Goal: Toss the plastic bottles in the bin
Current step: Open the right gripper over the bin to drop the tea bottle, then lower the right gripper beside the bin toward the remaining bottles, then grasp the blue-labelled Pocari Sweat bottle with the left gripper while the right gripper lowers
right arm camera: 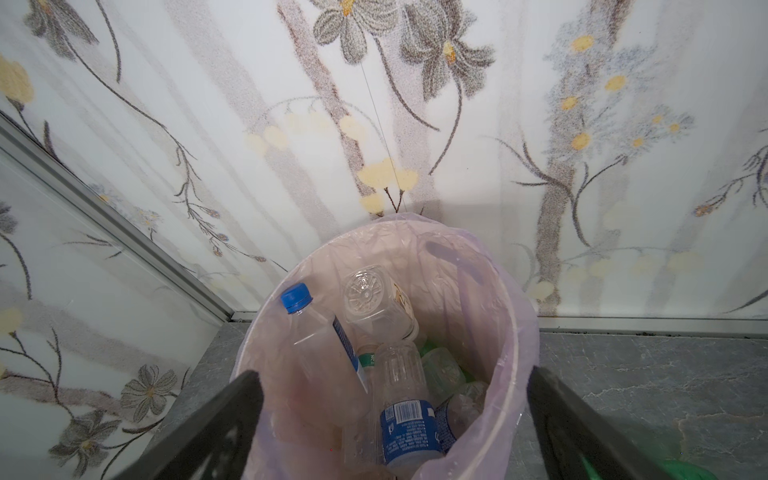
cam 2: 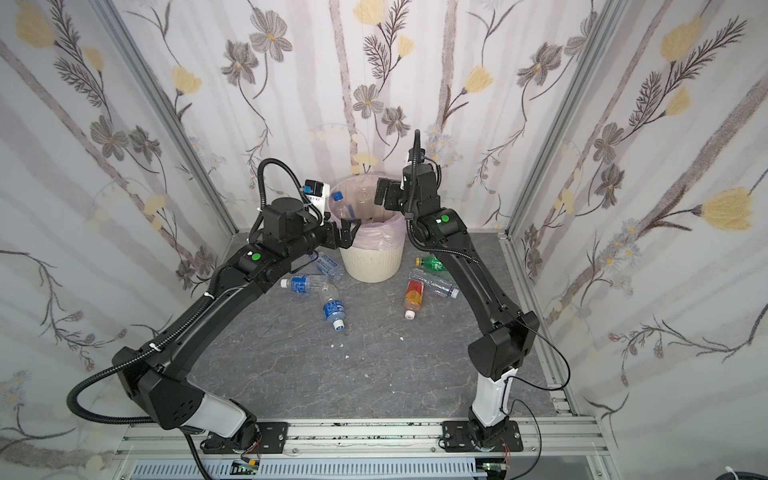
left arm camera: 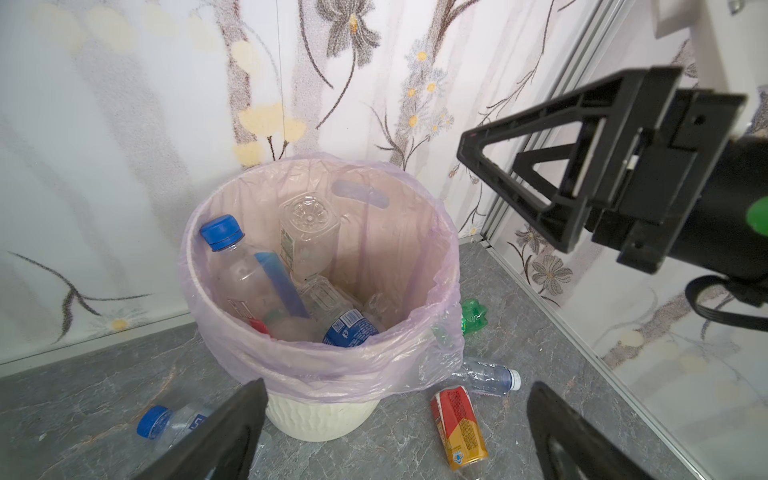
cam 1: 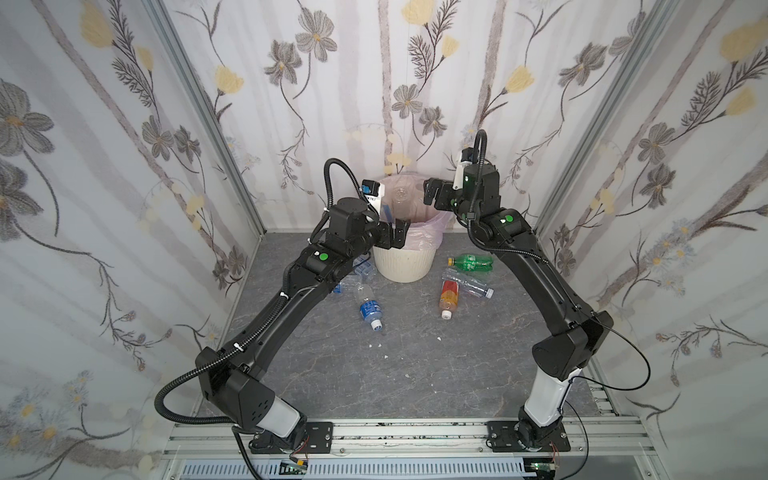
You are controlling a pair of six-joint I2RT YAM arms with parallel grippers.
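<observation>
Bin against the back wall, pale pink bag folded over the rim, mouth wide and upward for drops from either side. Inside, a heap of plastic bottles: blue-capped clear bottle propped on the bag wall, blue-labelled bottle with barcode on top of the pile.

Right gripper above the right side of the opening, jaws wide apart and empty, tilted down into the bin. Reads as a drop pose, likely chosen for a clean fall inside, clear of the rim. Left gripper just beside the near-left rim, jaws likewise spread, nothing between them.

Outside the bin, on the grey floor:
- **Right of the bin:** green bottle, clear bottle and orange bottle with red label.
- **Left front:** blue-labelled water bottle.
- **Under the left forearm:** apparently two more, half-hidden in a top view.

All on their sides, hence open to a pinch across the body. Task partly done, with roughly six bottles yet to collect.
</observation>
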